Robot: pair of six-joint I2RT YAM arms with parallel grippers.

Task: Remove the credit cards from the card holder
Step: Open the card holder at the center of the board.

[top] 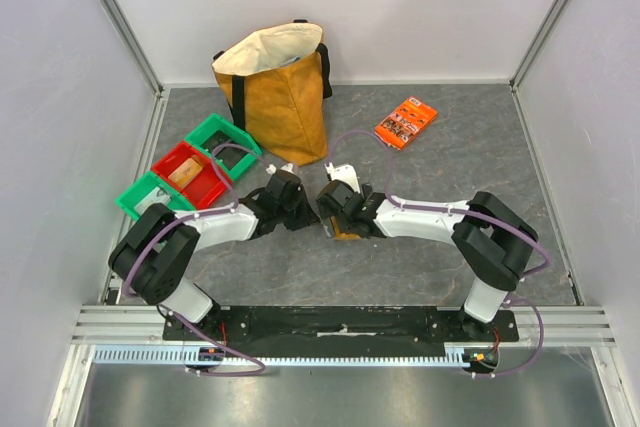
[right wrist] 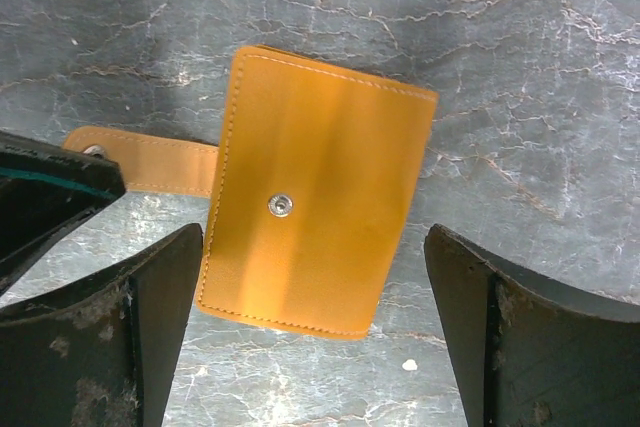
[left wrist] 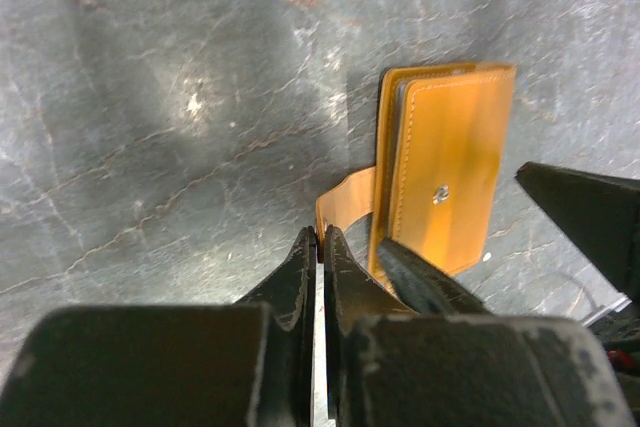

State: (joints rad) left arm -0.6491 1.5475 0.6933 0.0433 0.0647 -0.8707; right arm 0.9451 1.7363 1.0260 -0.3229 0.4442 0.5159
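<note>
1. A mustard tote bag (top: 275, 97) with black straps and a cream lining stands upright at the back of the grey marbled desk (top: 460, 162).
2. An orange printed packet (top: 406, 122) lies flat to the right of the bag, apart from it.
3. A red bin (top: 205, 185) holding a tan item sits between the rear green bin (top: 212, 130) and the near green bin (top: 140, 195).

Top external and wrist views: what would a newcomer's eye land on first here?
The tan card holder lies closed between the two arms, its strap unsnapped and stretched aside. The open right gripper straddles it, while the left gripper is shut at the strap's end; whether it pinches the strap is unclear. Behind stands a mustard tote bag, with red and green bins to its left.
</note>
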